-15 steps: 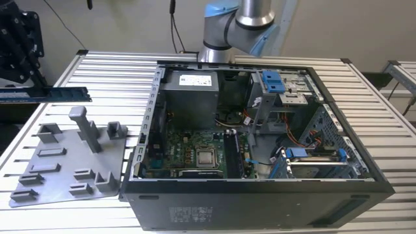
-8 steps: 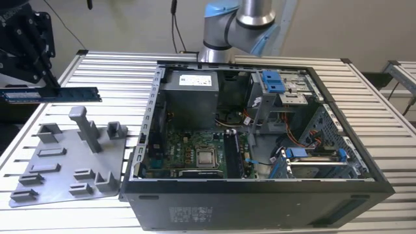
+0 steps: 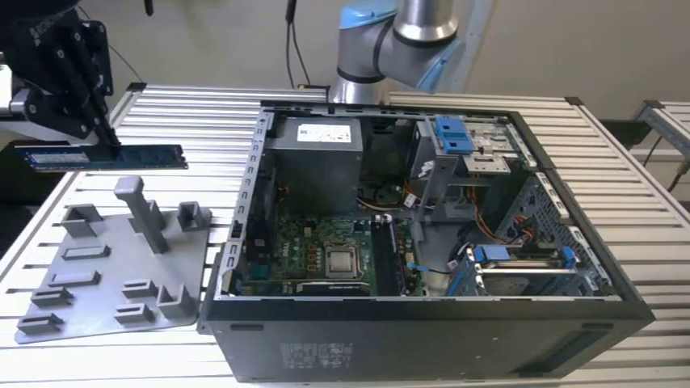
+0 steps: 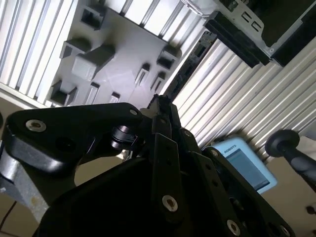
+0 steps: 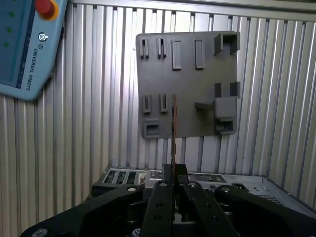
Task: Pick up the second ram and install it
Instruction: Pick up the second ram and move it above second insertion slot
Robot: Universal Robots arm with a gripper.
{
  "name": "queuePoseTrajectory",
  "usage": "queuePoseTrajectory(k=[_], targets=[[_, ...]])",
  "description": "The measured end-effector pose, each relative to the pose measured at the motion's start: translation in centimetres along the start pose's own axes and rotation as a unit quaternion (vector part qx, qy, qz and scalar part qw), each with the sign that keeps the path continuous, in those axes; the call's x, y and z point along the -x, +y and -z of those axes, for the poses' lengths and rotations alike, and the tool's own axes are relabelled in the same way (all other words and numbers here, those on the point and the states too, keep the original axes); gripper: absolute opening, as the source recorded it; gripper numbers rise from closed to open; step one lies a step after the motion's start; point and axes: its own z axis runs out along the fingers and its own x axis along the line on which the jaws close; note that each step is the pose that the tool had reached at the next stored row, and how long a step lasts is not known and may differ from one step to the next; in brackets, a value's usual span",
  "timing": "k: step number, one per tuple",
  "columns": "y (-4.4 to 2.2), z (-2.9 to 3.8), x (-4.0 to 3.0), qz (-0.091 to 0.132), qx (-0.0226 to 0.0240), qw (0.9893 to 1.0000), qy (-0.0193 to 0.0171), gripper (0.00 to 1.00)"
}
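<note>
Hand (image 3: 111, 147) pinching the second ram (image 3: 149, 155) partway along its length. The stick is held level in the air above the grey holder tray (image 3: 113, 252) on the slatted surface (image 3: 194, 113), to the exterior view's left of the open computer case (image 3: 431, 339). In the first wrist view the ram (image 5: 174, 129) is edge-on over the tray (image 5: 187, 84).

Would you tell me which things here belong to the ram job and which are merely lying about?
Job: ram, held by the gripper; open case.
Lying about: grey tray; pendant.
</note>
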Motion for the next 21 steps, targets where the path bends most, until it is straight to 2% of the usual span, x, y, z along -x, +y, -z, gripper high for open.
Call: queuePoseTrajectory(k=[21], targets=[[-5.46,-0.01,-0.21,0.0,0.0,1.0,0.0,0.14]])
